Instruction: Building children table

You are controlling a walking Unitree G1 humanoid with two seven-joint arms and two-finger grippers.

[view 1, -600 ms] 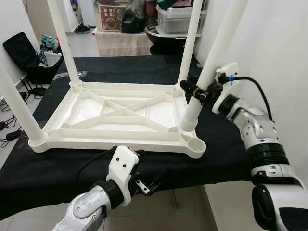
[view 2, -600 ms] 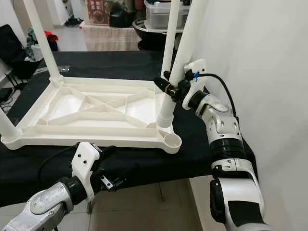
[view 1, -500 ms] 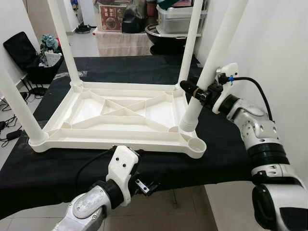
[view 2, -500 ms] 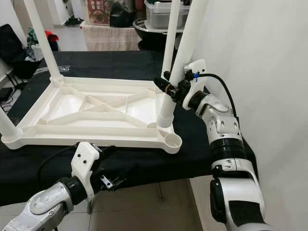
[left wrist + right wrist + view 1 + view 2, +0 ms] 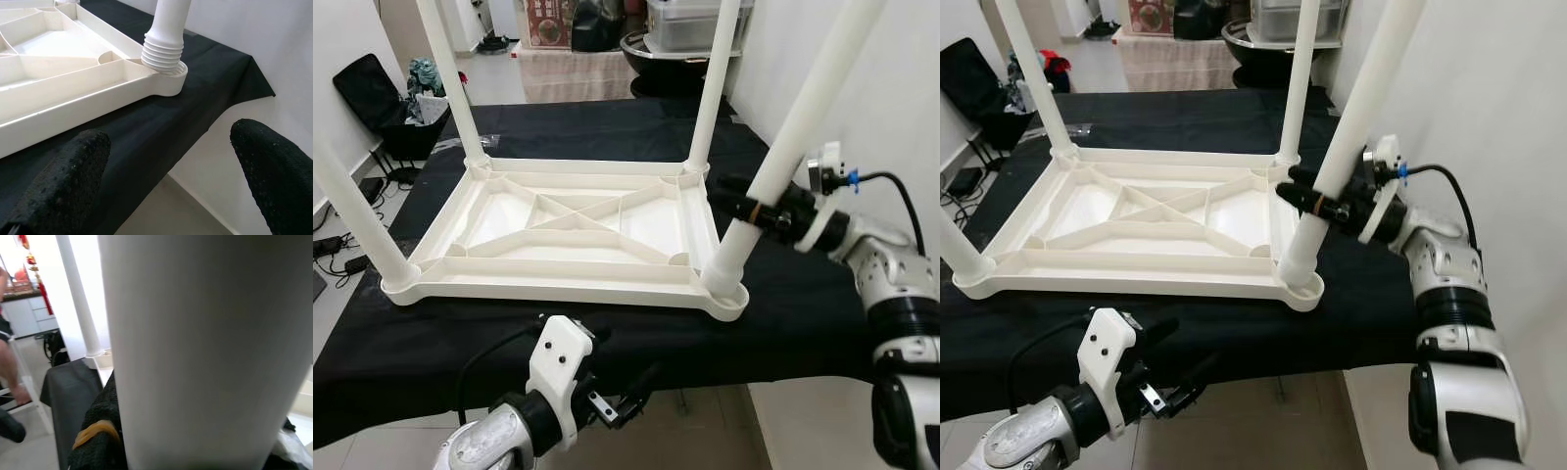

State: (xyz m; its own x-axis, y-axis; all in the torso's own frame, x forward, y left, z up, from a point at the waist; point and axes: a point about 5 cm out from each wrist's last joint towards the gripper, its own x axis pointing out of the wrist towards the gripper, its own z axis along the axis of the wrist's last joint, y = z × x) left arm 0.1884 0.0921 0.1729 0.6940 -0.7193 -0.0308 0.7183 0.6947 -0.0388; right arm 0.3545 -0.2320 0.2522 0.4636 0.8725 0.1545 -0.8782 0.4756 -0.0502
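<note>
The white plastic tabletop lies upside down on a black cloth, in the middle of the left eye view, so that the ribbed underside and the corner sockets face up and the legs can go in from above. Three legs already stand in their sockets: one at the upper left, one at the upper middle and one at the left edge.

The fourth leg leans from the upper right of the frame down to the near right corner socket. The right gripper has its black fingers closed around this leg low on the shaft, probably because a low grip gives better control of the end. In the left wrist view the threaded end sits in the socket with its ridges above the rim, so I judge the leg is entered but not fully seated; it is also tilted, not upright like the others.

The left gripper hangs below the near edge of the cloth, at the bottom of the frame, with its fingers wide apart and holding nothing. It seems to wait there, out of the way.

At the left edge of the right wrist view, a person's leg is visible.
</note>
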